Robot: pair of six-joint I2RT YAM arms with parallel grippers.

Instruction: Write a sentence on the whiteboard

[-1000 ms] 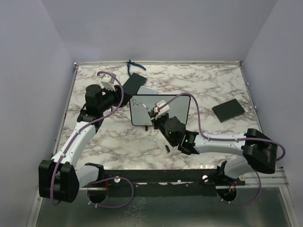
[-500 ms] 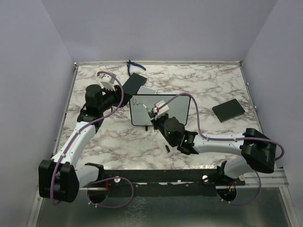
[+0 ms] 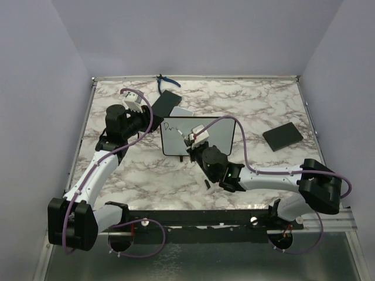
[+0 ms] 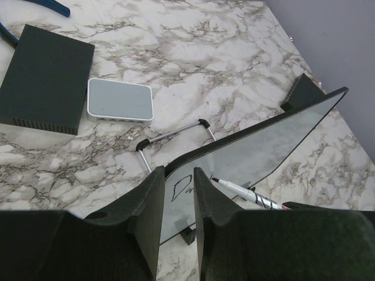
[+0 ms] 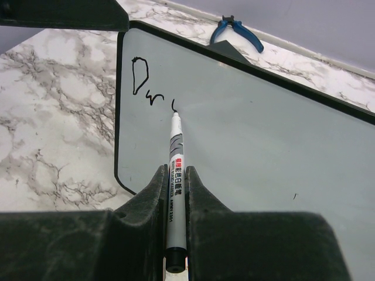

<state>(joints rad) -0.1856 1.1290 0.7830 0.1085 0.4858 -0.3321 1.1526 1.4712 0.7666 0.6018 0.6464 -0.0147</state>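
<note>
The whiteboard [image 3: 176, 141] stands tilted mid-table, also seen in the left wrist view [image 4: 263, 146] and the right wrist view [image 5: 263, 152]. My left gripper [image 3: 158, 119] is shut on its upper left corner, and the board's edge runs between the fingers [image 4: 179, 175]. My right gripper [image 3: 192, 142] is shut on a white marker [image 5: 176, 158]. The marker's tip touches the board just right of the sentence's first letters [image 5: 143, 82], "Dr" and a short stroke. The marker [image 4: 246, 192] and the letters [image 4: 184, 186] also show from the left wrist.
A black flat rectangle [image 3: 283, 136] lies at the right. Another [image 3: 167, 102] and a grey-white pad [image 3: 181, 111] lie behind the board. Blue pliers [image 3: 164, 82] rest at the far edge. A small black cap [image 3: 207, 184] lies near the right arm.
The right gripper has shifted slightly along the board with the marker, and a short new stroke follows the first letters. The left arm has held still.
</note>
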